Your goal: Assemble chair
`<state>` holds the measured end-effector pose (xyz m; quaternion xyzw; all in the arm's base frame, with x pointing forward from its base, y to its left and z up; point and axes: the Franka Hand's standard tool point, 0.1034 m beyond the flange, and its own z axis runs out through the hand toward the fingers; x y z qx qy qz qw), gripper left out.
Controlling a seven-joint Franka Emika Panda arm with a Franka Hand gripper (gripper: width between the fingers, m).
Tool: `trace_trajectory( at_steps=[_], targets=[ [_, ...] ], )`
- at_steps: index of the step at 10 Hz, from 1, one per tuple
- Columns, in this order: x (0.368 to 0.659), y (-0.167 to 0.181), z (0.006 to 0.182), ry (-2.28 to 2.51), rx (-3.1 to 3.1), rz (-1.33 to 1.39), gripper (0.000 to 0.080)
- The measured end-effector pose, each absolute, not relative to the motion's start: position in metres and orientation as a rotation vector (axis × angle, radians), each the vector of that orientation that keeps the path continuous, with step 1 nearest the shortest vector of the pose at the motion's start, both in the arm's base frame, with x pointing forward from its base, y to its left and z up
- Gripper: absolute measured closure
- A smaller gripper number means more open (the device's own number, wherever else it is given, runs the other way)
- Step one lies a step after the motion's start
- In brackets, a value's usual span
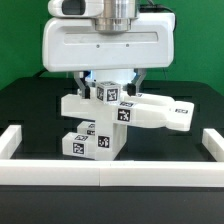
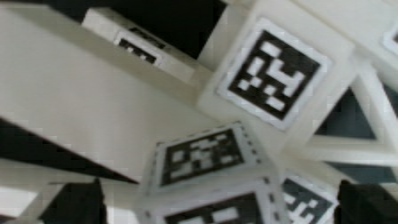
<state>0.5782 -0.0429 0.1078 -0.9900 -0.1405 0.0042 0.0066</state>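
we see the chair (image 1: 110,118) mid-table, just under the gripper (image 1: 108,88), whose fingers straddle its top tagged cube; they do not pinch it. we judge it light, rigid, slick plastic, best gripped across flat faces

The exterior view is evenly and brightly lit from above; the white chair parts (image 1: 105,115) lose surface detail against the dark table (image 1: 30,105), where shadows vanish. The wrist view is soft and tilted, its nearest tag (image 2: 270,70) blurred, with deep black gaps between parts.
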Motion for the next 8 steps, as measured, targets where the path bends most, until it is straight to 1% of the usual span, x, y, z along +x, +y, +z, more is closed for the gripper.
trace_trajectory(
  at_steps=[1,2,3,4,7,8],
  targets=[
    [0.5781,-0.0428,0.1075,-0.427,-3.099,0.014,0.0266],
    [0.578,-0.043,0.1075,-0.426,-3.099,0.014,0.0413],
    [0.578,-0.0431,0.1075,-0.426,-3.099,0.014,0.0413],
    [0.578,-0.0432,0.1075,-0.408,-3.102,0.014,0.0528],
    [0.5779,-0.0442,0.1075,-0.333,-3.109,0.014,0.0528],
    [0.5779,-0.0444,0.1074,-0.171,-3.121,0.015,0.0528]
  ],
)
